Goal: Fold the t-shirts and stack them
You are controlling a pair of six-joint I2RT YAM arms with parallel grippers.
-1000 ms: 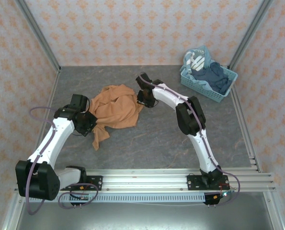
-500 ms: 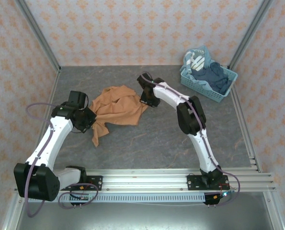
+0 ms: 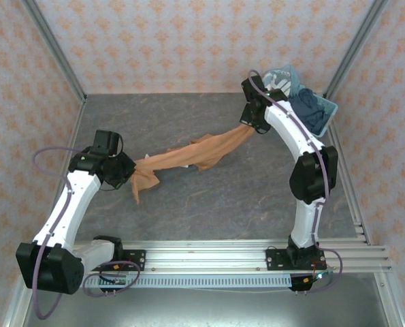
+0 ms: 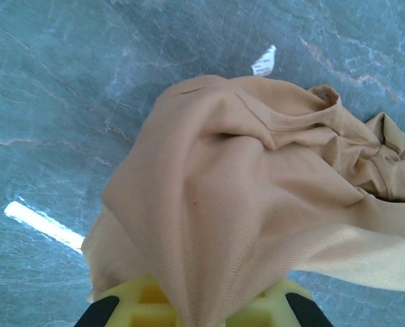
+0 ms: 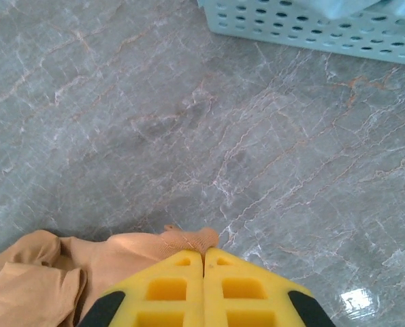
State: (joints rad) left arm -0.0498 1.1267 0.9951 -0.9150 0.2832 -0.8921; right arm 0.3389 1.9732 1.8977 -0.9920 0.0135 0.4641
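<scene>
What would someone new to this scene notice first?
The orange-brown t-shirt is stretched into a long band across the middle of the grey table, between the two arms. The left gripper is shut on its bunched end at the left. The right gripper is shut on the other end at the far right, beside a light blue basket of dark blue clothes.

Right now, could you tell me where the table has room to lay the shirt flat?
Bare table between the stretched t-shirt and the near rail; more behind it, toward the back wall. Crowded far right, around the basket.
</scene>
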